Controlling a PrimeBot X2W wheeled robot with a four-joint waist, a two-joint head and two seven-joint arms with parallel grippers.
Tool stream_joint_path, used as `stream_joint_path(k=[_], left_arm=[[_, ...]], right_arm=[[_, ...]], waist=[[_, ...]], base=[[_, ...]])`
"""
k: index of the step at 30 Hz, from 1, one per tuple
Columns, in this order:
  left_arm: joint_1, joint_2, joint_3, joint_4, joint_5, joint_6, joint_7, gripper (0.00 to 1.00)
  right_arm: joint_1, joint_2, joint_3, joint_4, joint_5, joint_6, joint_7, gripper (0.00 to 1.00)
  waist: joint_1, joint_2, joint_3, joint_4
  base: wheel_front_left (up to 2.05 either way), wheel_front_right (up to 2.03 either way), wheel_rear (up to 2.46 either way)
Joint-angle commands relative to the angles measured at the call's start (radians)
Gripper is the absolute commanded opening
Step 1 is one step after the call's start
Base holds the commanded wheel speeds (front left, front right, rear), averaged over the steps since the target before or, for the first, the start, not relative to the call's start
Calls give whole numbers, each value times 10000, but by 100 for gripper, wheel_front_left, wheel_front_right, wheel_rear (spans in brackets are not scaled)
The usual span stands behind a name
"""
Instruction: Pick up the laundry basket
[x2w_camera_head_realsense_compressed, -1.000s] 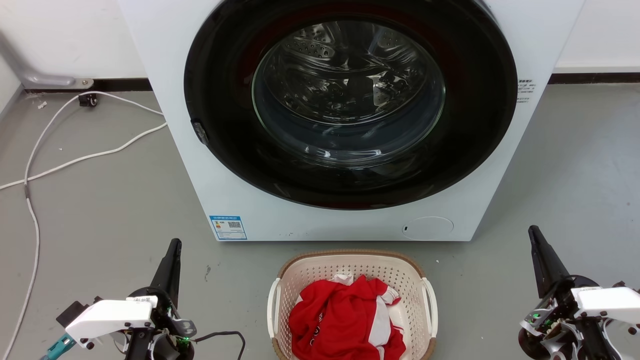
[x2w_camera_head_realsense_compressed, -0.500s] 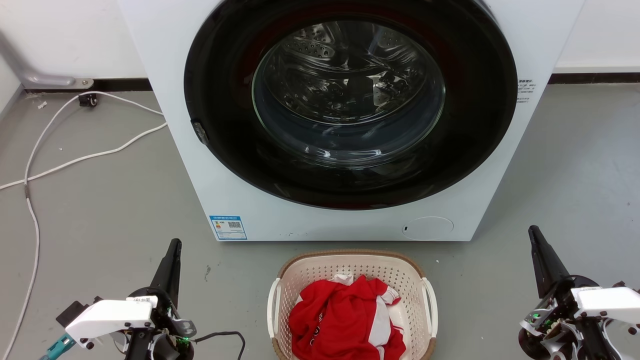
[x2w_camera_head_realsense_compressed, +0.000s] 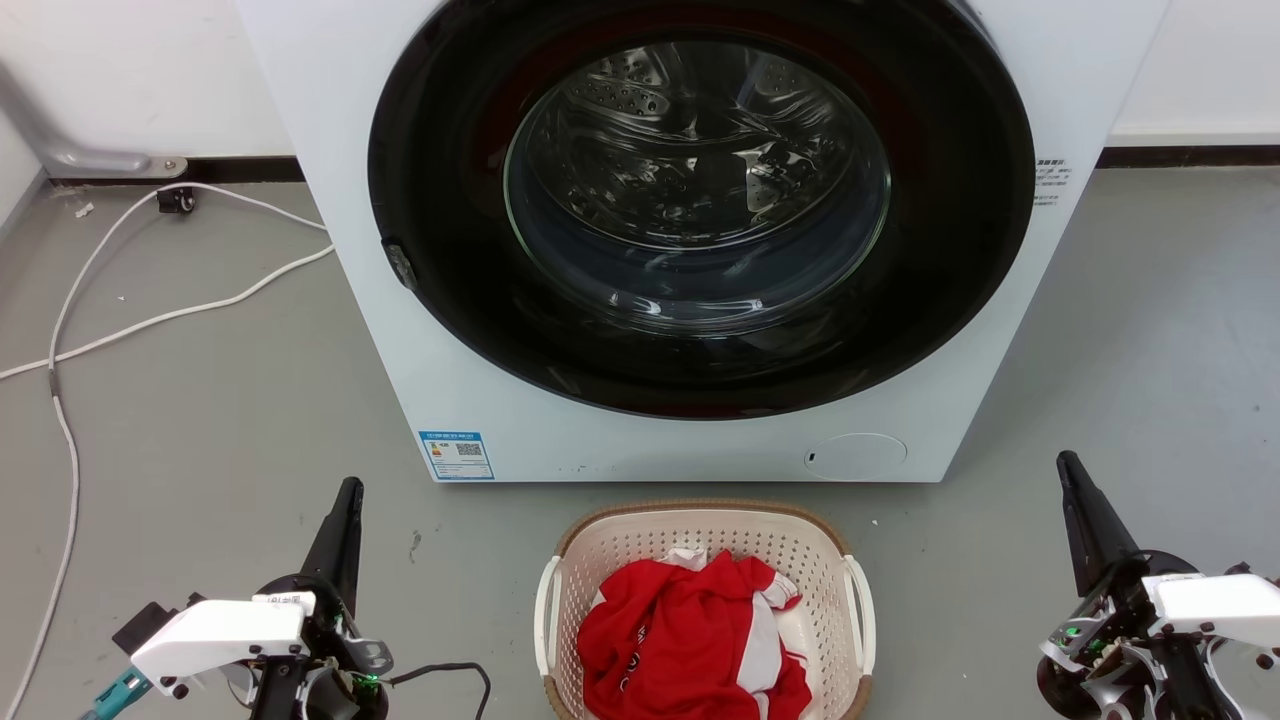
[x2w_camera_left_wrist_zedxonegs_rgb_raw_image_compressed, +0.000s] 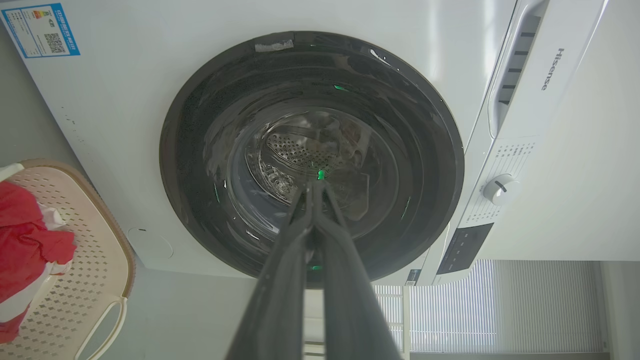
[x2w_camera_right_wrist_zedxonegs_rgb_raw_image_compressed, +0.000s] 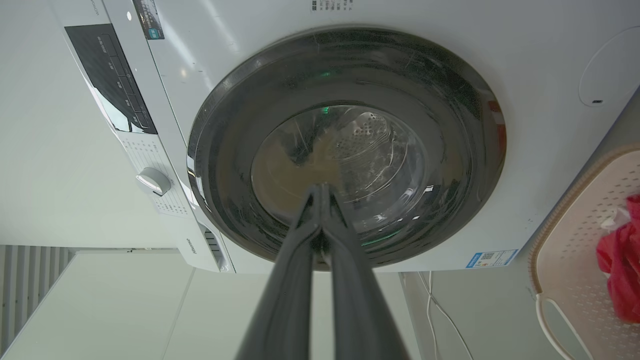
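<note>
Two grippers: left gripper at lower left, right gripper at lower right, each well apart from the laundry basket between them.
Fingers: both pairs pressed together tip to tip, holding nothing; both point toward the washing machine.
Open room: bare grey floor on either side of the laundry basket, out to each gripper; a narrow strip of floor between its far rim and the washing machine front.
Basket position: on the floor, centred before the washing machine; its near end is cut off by the bottom edge of the head view.
Basket edges: brown rim, perforated cream walls, white left handle and white right handle, neither touched.
Contents: crumpled red-and-white garment heaped in the middle; far wall bare behind it.
Washing machine: white front-loader, round dark door shut, steel drum visible through the glass; blue label low on its front.
Around: white cable loops over the floor left of the washing machine, well away from the laundry basket.
</note>
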Motion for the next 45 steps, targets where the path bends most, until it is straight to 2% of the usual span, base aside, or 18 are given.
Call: stream_joint_path(k=[1,45], left_arm=[[-98,-2,22,16,43,-3,13,0],[-109,-54,97,19,83,-3,79,0]], right_arm=[[-119,42,-17,10,-63,4,23,0],[-122,56,-38,12,-60,4,46,0]], waist=[[0,0,0,0],[0,0,0,0]], base=[[0,0,0],[0,0,0]])
